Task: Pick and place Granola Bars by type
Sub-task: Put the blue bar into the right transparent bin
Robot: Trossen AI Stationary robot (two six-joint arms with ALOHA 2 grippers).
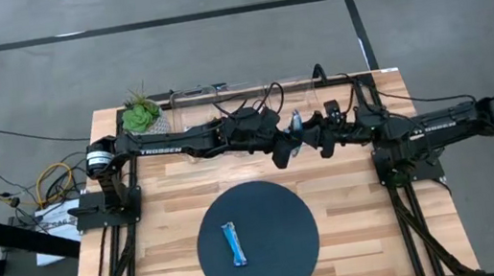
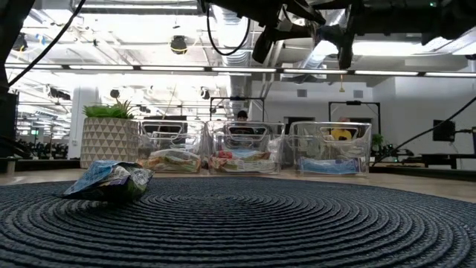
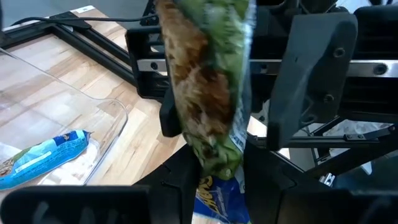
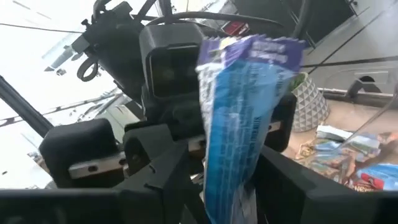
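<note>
A single granola bar in a bright blue wrapper [image 1: 233, 244] lies on the round dark woven mat [image 1: 284, 266], left of the mat's centre; in the low view it shows crumpled at the left [image 2: 110, 180]. One more bar is up in the air near the back of the table, where the two arms meet. The left gripper [image 3: 214, 186] pinches this bar, green and brown on one side, which stands upright between its fingers. The right gripper [image 4: 227, 186] has the same bar, blue on its other side, standing between its fingers [image 4: 158, 177]; whether these press on it or stand loose around it I cannot tell. The two grippers face each other closely, each seeing the other's camera housing just behind the bar. Along the back edge stand three clear plastic bins [image 2: 245, 149] side by side, with more wrapped bars lying in them. A potted green plant [image 1: 140, 117] sits at the back left corner of the wooden table [image 1: 161, 218].
</note>
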